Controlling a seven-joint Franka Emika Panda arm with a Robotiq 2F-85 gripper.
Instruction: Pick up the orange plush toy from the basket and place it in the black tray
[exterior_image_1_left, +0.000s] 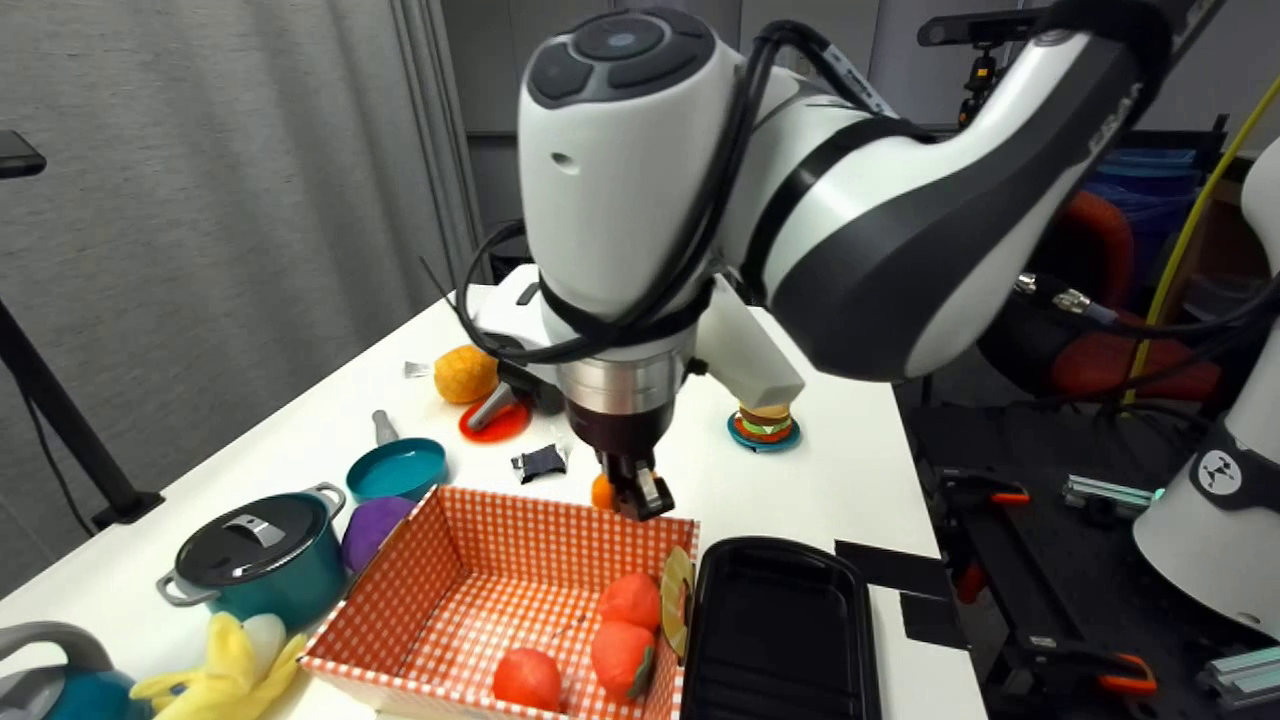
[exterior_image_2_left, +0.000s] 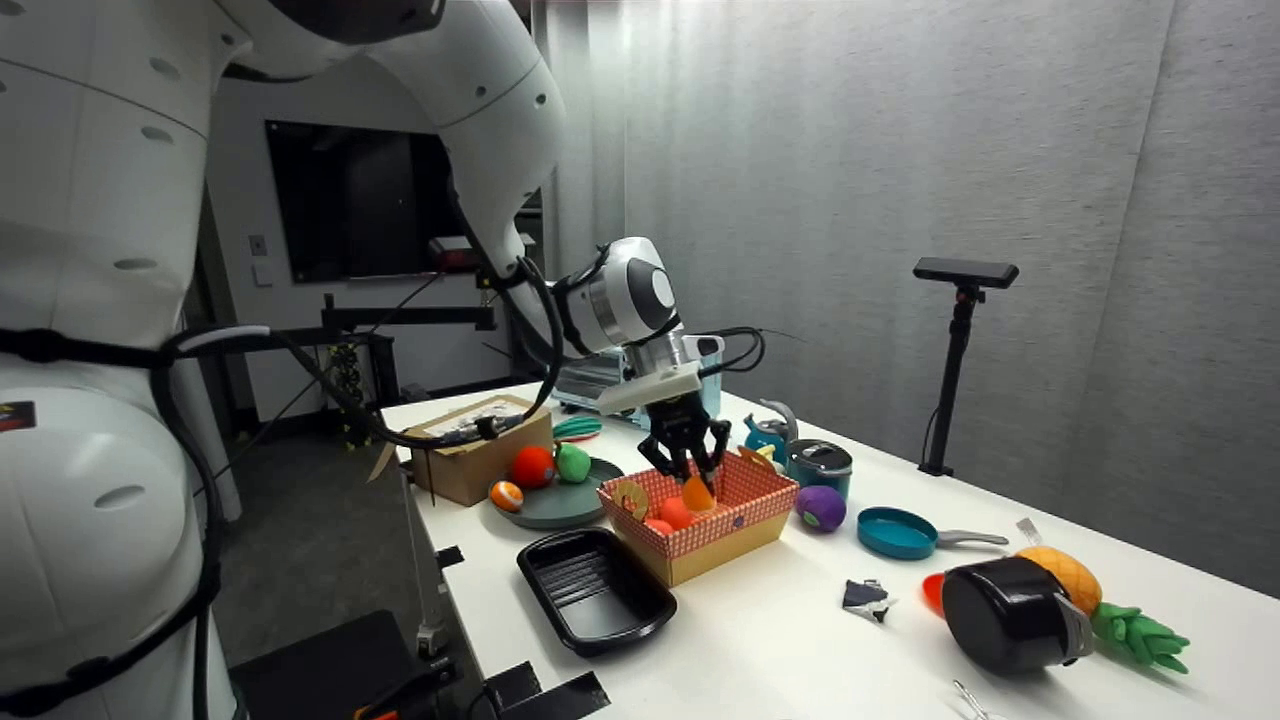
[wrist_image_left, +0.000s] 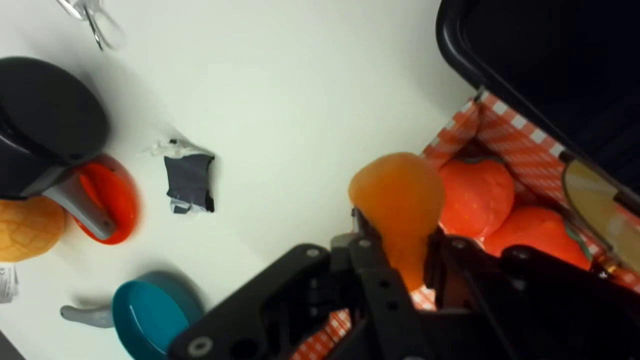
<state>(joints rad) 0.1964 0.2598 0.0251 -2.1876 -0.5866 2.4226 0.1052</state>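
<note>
Because the gripper (wrist_image_left: 402, 240) is clamped on the orange plush toy (wrist_image_left: 397, 192) with its plump end bulging past the grip, the soft body may squeeze free or, carried low, snag on the rim of the basket (exterior_image_1_left: 540, 535) or the tan handle (exterior_image_1_left: 676, 600) beside the black tray (exterior_image_1_left: 785, 630). It hangs by the long wall, inside or just beyond I cannot tell; I count one each of gripper, orange plush toy, basket, black tray and tray-side handle, plus three red toys (exterior_image_1_left: 622, 655).

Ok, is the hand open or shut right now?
Shut on the orange plush toy: in the wrist view, the hand has its fingers against both sides.
</note>
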